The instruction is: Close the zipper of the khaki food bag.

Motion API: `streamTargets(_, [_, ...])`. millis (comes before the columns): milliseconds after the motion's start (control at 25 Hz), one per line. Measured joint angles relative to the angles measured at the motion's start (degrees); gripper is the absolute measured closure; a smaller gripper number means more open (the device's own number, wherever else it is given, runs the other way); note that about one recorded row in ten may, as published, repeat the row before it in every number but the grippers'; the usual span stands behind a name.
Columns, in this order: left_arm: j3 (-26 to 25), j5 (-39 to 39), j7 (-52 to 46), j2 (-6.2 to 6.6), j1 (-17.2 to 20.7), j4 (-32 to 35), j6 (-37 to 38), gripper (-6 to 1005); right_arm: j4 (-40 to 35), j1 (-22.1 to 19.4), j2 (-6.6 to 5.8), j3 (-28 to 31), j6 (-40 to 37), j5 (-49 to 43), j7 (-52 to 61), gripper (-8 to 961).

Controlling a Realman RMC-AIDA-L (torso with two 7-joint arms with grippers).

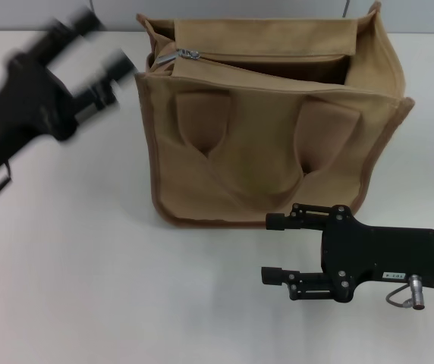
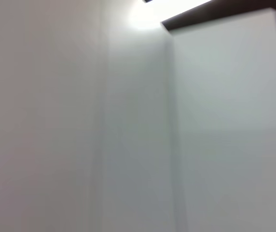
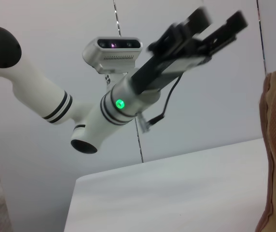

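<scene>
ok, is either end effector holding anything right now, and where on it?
Nothing is held. The left end effector is open in the air beside the boxy khaki canvas bag; the right end effector is open in front of it.

Matt canvas khaki food bag (image 1: 270,144), silver metal zipper (image 1: 187,54).

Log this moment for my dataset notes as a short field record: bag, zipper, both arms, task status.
bag: khaki food bag standing upright on the white table, handles hanging down its front
zipper: mostly open; slider at the bag's left end
left end effector: raised left of the bag, open, not touching it, near the slider end
right end effector: low in front of the bag, open, empty, fingers pointing left
task status: zipper not yet closed
</scene>
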Motion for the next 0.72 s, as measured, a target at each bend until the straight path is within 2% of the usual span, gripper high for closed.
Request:
streamTargets(40, [0.0, 0.0, 0.0, 0.0, 0.0, 0.0, 0.0, 234, 0.0, -0.1, 0.0, 0.0, 0.0, 0.0, 0.0, 211])
streamTargets(80, [0.0, -9.7, 2.3, 0.0, 0.4, -2.0, -3.1, 234, 0.0, -0.1, 0.0, 0.0, 0.0, 0.0, 0.0, 211])
streamTargets(120, [0.0, -9.7, 2.3, 0.0, 0.4, -2.0, -3.1, 235, 0.0, -0.1, 0.0, 0.0, 0.0, 0.0, 0.0, 211])
streamTargets(160, [0.0, -11.4, 4.1, 0.02, 0.6, -2.3, -6.7, 235, 0.0, -0.1, 0.02, 0.0, 0.0, 0.0, 0.0, 211])
streamTargets(280, [0.0, -11.4, 4.1, 0.02, 0.6, -2.3, -6.7, 237, 0.0, -0.2, 0.08, 0.0, 0.0, 0.0, 0.0, 211])
streamTargets(320, [0.2, -12.0, 6.3, 0.18, 0.9, -2.2, -11.4, 238, 0.0, -0.2, 0.08, 0.0, 0.0, 0.0, 0.0, 211])
streamTargets(360, [1.3, -8.4, 9.8, 0.65, 1.6, -0.8, -19.2, 238, 0.0, -0.2, 0.08, 0.0, 0.0, 0.0, 0.0, 211])
streamTargets(520, [1.4, -1.6, 10.8, 0.72, 1.8, 1.0, -20.7, 241, 0.0, -0.2, 0.05, 0.0, 0.0, 0.0, 0.0, 210])
streamTargets(720, [1.4, 1.4, 12.0, 0.22, 0.5, 1.6, -22.8, 244, 0.0, -0.4, 0.02, 0.0, 0.0, 0.0, 0.0, 210])
